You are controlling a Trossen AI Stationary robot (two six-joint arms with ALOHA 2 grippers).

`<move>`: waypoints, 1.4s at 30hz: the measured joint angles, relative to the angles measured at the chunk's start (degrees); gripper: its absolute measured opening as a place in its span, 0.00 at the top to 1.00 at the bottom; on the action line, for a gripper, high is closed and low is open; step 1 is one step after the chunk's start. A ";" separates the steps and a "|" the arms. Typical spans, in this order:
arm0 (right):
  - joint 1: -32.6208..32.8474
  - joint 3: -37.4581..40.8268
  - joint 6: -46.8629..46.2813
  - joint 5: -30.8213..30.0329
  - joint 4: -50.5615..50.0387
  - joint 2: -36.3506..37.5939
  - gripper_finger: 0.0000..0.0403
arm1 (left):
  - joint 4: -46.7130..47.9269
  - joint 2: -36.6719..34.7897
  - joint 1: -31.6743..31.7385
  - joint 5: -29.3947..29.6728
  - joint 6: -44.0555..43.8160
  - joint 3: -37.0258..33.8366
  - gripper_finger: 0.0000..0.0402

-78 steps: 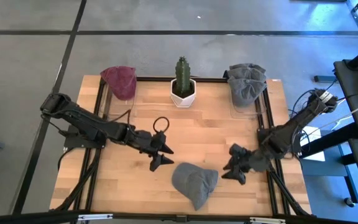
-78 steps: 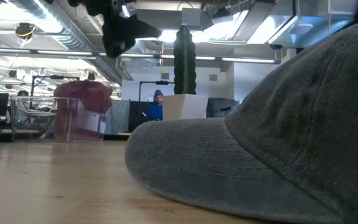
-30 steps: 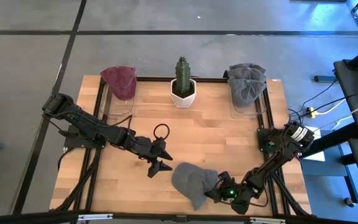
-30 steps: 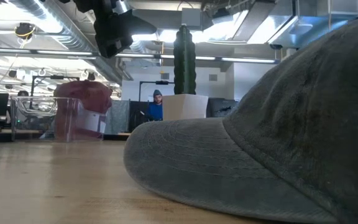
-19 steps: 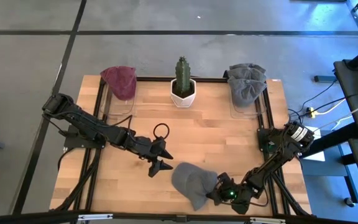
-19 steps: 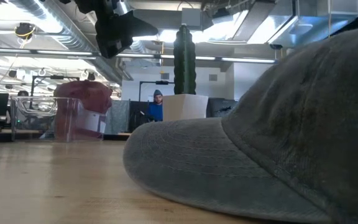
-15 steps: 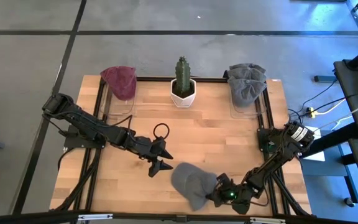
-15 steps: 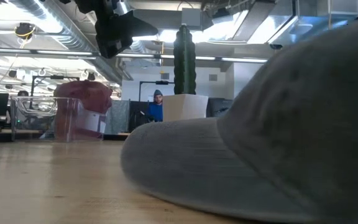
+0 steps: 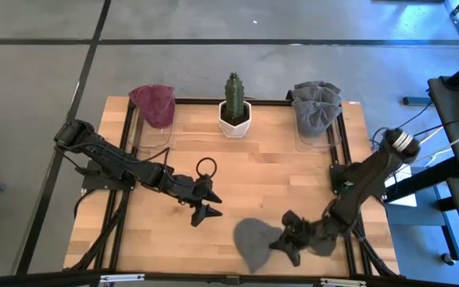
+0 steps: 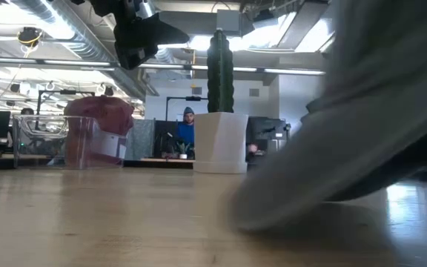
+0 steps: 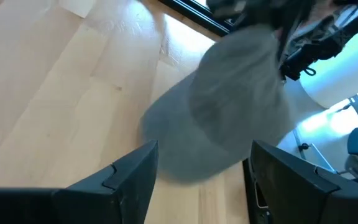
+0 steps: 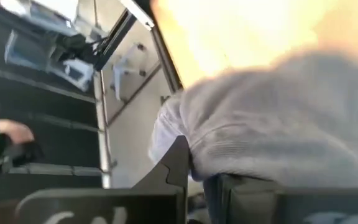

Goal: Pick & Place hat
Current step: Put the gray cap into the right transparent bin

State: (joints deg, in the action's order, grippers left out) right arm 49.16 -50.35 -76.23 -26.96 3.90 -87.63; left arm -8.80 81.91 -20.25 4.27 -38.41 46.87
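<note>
Jaws on the right gripper [image 9: 291, 239] are clamping the edge of the grey hat [image 9: 253, 241], and in the right wrist view the cloth is bunching up between the two dark fingers [image 12: 173, 168]. From where I am standing the hat is coming off the table [image 9: 293, 175] at the near edge, a little right of centre; the low view is showing one side of it hanging clear of the wood while its lowest fold is maybe brushing the surface, though I cannot be sure of that.

It is behaving like soft, light fabric. It is sagging and folding under its own weight, not keeping a dome, so I am judging it will swing and drape as the arm carries it. Nothing about it looks fragile or slippery, but a pinch on loose cloth could creep, so I would be gripping at the brim or at a seam, where the material looks firmer. Whether the present pinch is on the brim or on the crown I cannot tell.

Over on the other side, the left gripper [image 9: 205, 203] is hovering above the table just beside the hat, jaws spread wide and holding nothing.

Two more hats, one red [image 9: 154, 104] and one grey [image 9: 315, 105], are sitting in clear bins at the far corners, with a cactus [image 9: 233, 104] between them.
</note>
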 joint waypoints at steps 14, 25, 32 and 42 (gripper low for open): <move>-14.69 -28.74 27.71 16.52 -60.19 13.07 0.94 | -0.02 0.00 0.10 4.19 -2.43 0.00 0.38; -28.02 -34.29 50.61 41.22 -73.95 12.02 0.94 | -0.02 0.00 0.11 6.29 -4.39 0.00 0.38; -30.86 -34.23 61.74 43.65 -94.31 6.90 0.94 | 0.00 0.00 0.15 6.64 -4.42 0.00 0.38; -31.40 -33.59 69.61 48.48 -93.84 1.76 0.94 | 1.37 -0.04 0.15 6.62 -3.66 0.00 0.38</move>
State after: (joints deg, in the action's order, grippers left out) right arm 17.75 -83.94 -6.62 21.52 -89.94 -85.87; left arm -7.43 81.87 -20.10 10.89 -42.07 46.87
